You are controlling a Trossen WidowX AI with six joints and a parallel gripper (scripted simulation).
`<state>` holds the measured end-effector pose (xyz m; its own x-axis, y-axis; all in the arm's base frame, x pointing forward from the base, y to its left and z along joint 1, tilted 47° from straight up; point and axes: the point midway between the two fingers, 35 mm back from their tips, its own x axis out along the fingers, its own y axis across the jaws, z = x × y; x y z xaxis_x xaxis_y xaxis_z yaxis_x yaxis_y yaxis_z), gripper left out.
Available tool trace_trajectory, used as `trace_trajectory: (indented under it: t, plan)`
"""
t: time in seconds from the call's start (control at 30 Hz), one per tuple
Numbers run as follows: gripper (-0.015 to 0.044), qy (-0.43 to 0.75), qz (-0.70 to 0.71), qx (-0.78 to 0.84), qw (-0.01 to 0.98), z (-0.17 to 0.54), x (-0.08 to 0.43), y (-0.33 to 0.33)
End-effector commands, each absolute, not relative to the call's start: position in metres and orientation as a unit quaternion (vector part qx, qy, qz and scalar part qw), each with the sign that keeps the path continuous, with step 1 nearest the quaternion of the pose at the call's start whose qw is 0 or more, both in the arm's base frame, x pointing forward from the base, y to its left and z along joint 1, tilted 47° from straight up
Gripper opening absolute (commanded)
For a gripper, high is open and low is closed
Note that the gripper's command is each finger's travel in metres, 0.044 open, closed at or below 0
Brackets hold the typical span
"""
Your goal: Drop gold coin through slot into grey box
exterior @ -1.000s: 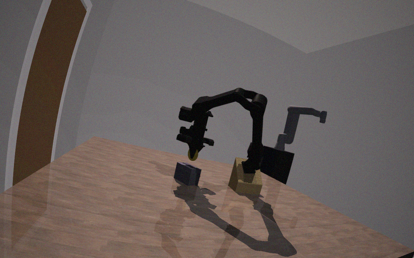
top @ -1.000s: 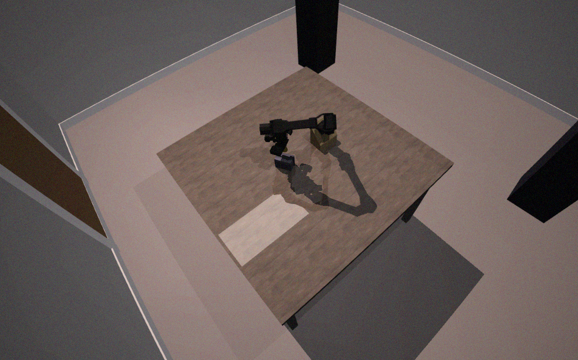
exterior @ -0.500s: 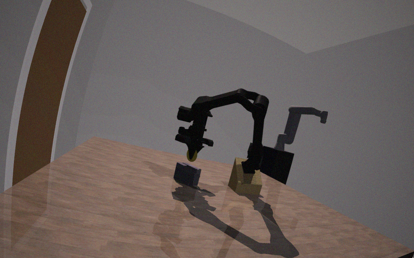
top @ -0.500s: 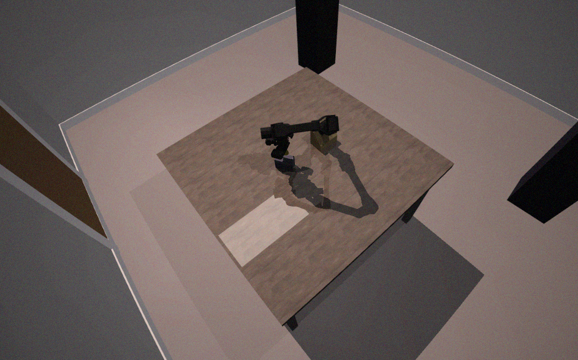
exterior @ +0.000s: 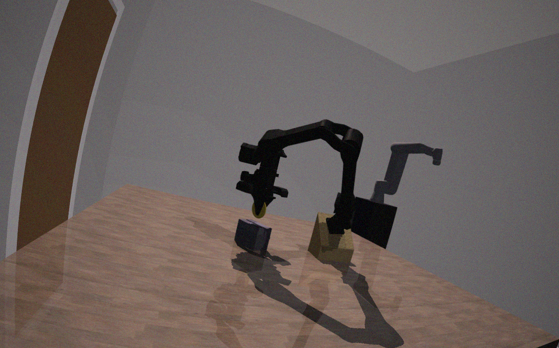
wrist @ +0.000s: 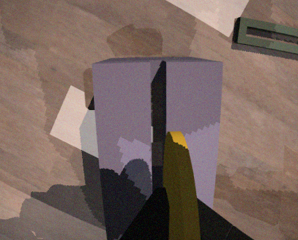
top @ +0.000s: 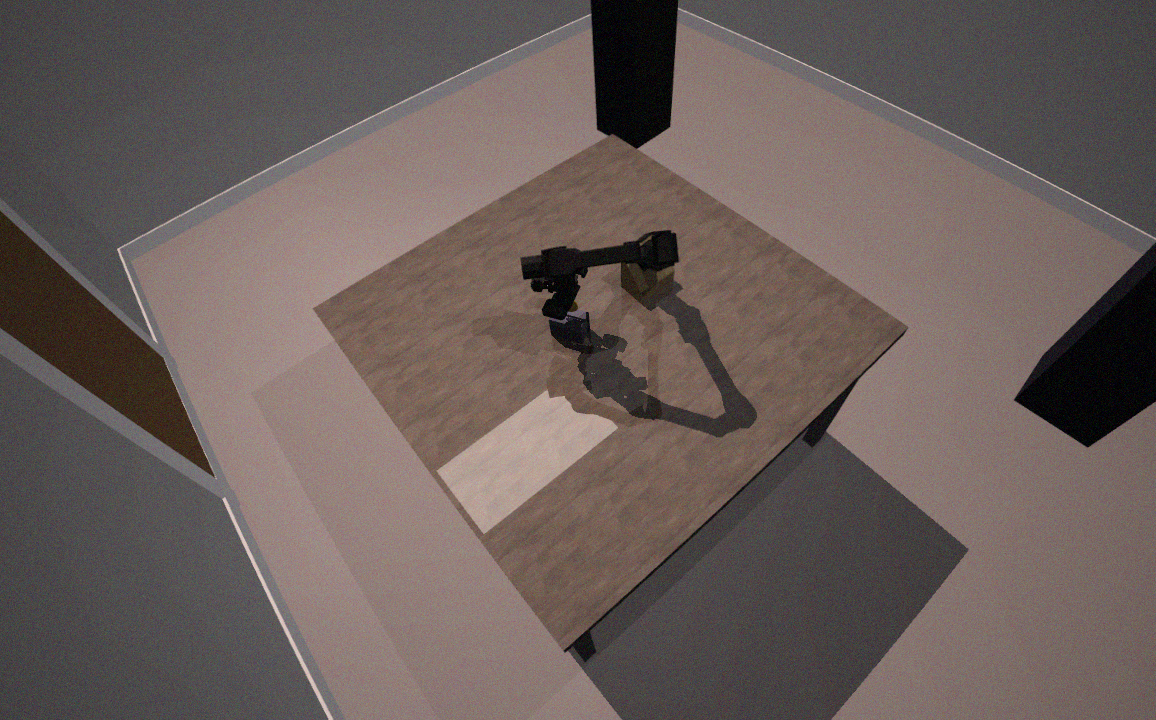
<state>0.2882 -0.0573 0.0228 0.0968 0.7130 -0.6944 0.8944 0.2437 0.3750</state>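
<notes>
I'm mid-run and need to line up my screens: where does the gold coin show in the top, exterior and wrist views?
Top: not discernible; hidden under the wrist above the grey box.
Exterior: gold coin hangs from the pincer, just above the box, centre.
Wrist: edge-on, bottom centre, its tip just right of the slot.
Shared landmark: the grey box.

One gold coin (wrist: pixel 180 191), one grey box (wrist: pixel 122 138), one green holder (wrist: pixel 273 37), one table (exterior: pixel 99 259).

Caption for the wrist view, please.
Gripper holds the gold coin edge-on above the grey box, beside its slot.
</notes>
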Motion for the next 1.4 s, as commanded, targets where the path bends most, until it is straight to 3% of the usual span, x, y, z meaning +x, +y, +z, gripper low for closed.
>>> trace_trajectory:
  t: [0.0, 1.37]
  plan:
    - [0.0, 0.661, -0.108, 0.608, 0.425, 0.027, 0.291, -0.057]
    - [0.0, 0.663, -0.109, 0.607, 0.423, 0.012, 0.291, -0.043]
